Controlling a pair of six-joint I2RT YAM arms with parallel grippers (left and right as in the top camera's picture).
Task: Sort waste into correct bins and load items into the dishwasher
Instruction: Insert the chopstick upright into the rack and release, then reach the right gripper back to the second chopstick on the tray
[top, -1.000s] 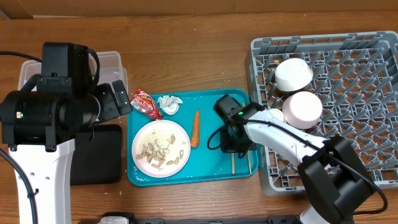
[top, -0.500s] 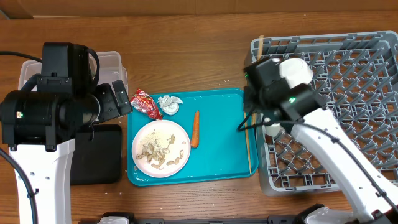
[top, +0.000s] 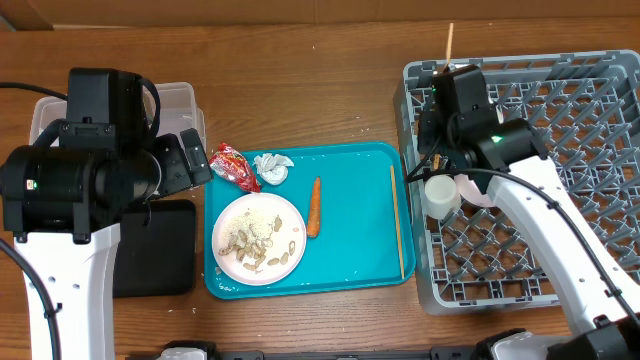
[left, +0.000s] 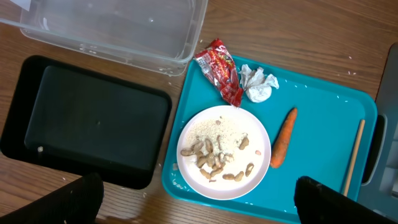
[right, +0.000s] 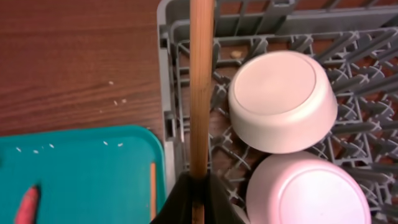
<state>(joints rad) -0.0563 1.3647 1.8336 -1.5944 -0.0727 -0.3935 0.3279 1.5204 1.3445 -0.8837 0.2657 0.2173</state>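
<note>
Jaws on our right gripper (right: 198, 186) are pinched shut on one end of a thin wooden chopstick (right: 201, 93). The stick runs straight out from them toward the far edge of the bench. It crosses the far wall of the large square grey plastic dish rack (top: 600, 70) near the rack's far-left corner, and in the overhead view its tip shows beyond the far wall.

We judge the step in hand to be setting this stick into the rack. To do it well, we first need the whole length inside the walls, so we should draw back toward the near edge or swing the tip rightward. The two upturned white and pink round bowls (right: 283, 102) sit just beside the stick's path, and the small white cup (top: 441, 195) stands close to the arm, so any swing ought to be small and slow. We think it best to go low and lay the stick flat across several lattice bars before letting go, since a stick dropped on end could slip through the grid.

Our left gripper (top: 187, 160) hangs over the bench's left side with its jaws spread wide and empty. A second wooden chopstick (top: 397, 225) lies on the teal plastic tray (top: 350, 160), along its right side.
</note>
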